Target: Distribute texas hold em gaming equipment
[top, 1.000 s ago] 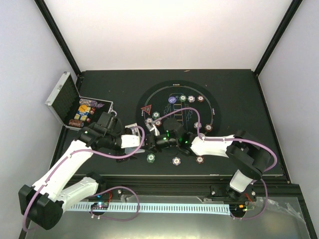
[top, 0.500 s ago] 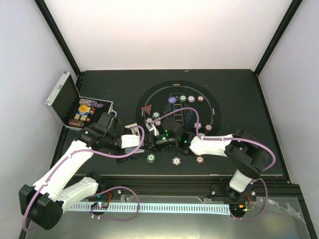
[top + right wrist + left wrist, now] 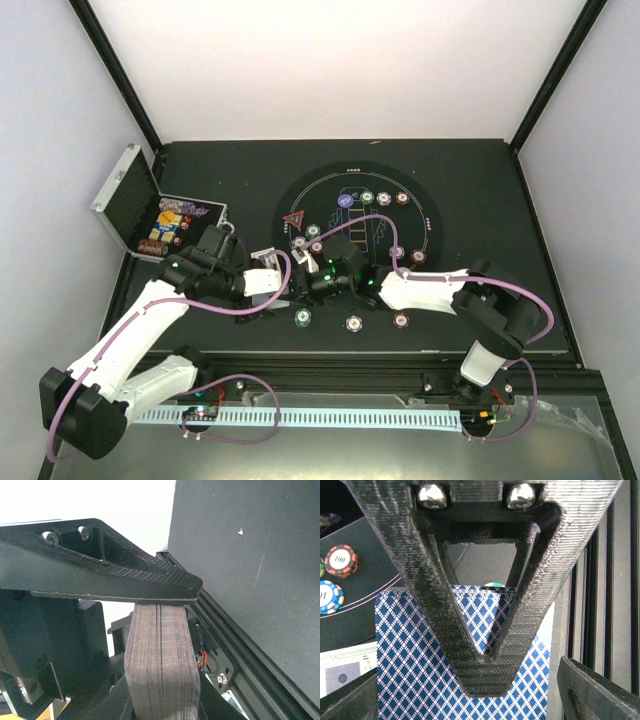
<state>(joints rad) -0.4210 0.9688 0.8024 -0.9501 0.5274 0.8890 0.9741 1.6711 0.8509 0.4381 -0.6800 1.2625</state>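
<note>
One case (image 3: 124, 196), one mat (image 3: 424, 216), one red triangle marker (image 3: 293, 220).

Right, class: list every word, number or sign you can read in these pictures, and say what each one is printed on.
"100": on the red-and-black chip, left wrist view.
"01": on the blue-and-white chip, cut off by the picture's edge.
White card beside the blue-patterned cards: print too blurred to read.
Round mat and red triangle marker, top view: markings too small to read.

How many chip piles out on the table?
11 chip piles: three at the mat's far edge, three at its left, two at its right, three along its near edge. More may be hidden.
</note>
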